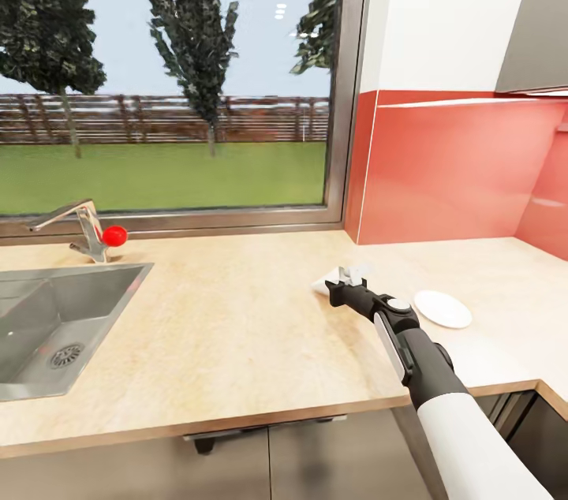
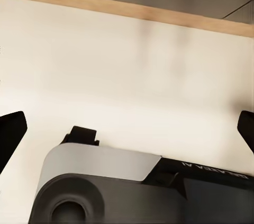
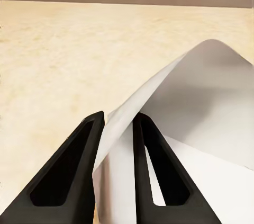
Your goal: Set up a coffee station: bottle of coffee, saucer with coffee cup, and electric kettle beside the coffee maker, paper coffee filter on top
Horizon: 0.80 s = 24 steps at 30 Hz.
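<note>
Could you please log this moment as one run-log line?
right gripper: shut on thin white paper coffee filter | over beige countertop | round white saucer: beside it, apart | left gripper: open

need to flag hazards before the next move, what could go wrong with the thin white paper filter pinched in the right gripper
1. The thin white paper coffee filter is pinched by one curled wall between the right gripper fingers, so it could crease, tear or slip out.
2. The round white saucer lies on the beige countertop just beside the right arm; a sideways swing might knock it.
</note>
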### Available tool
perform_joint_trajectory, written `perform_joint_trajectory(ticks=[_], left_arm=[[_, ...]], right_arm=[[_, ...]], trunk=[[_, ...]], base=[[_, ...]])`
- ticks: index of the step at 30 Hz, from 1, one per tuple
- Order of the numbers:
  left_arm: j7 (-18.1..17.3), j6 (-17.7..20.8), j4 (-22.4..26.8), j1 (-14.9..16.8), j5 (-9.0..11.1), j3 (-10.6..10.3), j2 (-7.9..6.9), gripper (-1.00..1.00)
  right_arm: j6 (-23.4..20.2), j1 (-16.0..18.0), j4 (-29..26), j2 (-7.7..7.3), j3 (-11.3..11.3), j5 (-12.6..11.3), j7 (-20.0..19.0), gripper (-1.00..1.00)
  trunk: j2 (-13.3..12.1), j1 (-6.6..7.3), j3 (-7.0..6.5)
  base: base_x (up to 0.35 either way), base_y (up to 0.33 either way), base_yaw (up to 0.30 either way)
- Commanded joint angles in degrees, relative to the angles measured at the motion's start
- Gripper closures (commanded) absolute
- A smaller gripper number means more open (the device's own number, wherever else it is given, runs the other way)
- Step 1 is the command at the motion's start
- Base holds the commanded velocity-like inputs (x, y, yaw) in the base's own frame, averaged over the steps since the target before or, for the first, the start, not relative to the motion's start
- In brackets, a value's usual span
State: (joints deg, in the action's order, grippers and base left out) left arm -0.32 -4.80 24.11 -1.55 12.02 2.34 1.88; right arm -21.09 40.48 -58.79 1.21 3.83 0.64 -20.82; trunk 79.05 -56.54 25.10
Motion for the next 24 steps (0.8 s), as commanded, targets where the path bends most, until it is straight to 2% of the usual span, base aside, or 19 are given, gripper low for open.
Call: perform_joint_trajectory(ticks=[1,11,15,19,24], left_arm=[[-0.03,-0.02,0.1,-0.03,0.18,0.21,0.03,-1.0],[-0.03,-0.03,0.08,-0.03,0.2,0.21,0.04,-1.0],[-0.03,-0.02,0.07,-0.03,0.2,0.21,0.05,-1.0],[-0.03,-0.02,0.07,-0.03,0.2,0.21,0.06,-1.0],[-0.03,-0.03,0.09,-0.03,0.2,0.21,0.06,-1.0]], right_arm=[[-0.37,0.03,-0.07,0.02,-0.05,-0.05,-0.19,1.0],[-0.65,0.03,-0.91,0.02,-0.05,-0.02,-0.35,1.0],[-0.97,0.03,-3.03,0.06,-0.05,-0.08,-0.36,1.0],[-2.35,0.03,-5.8,0.09,-0.02,-0.1,-0.38,1.0],[-5.85,0.08,-9.5,0.34,0.03,-0.11,-0.44,1.0]], trunk=[[-0.38,0.22,-0.13],[-4.39,2.42,-1.93],[-6.0,3.3,-2.65],[-6.0,3.3,-2.65],[-6.0,3.3,-2.65]], base=[[0.0,0.0,0.0],[0.0,0.0,0.0],[0.0,0.0,0.0],[0.0,0.0,0.012],[0.0,0.0,0.183]])
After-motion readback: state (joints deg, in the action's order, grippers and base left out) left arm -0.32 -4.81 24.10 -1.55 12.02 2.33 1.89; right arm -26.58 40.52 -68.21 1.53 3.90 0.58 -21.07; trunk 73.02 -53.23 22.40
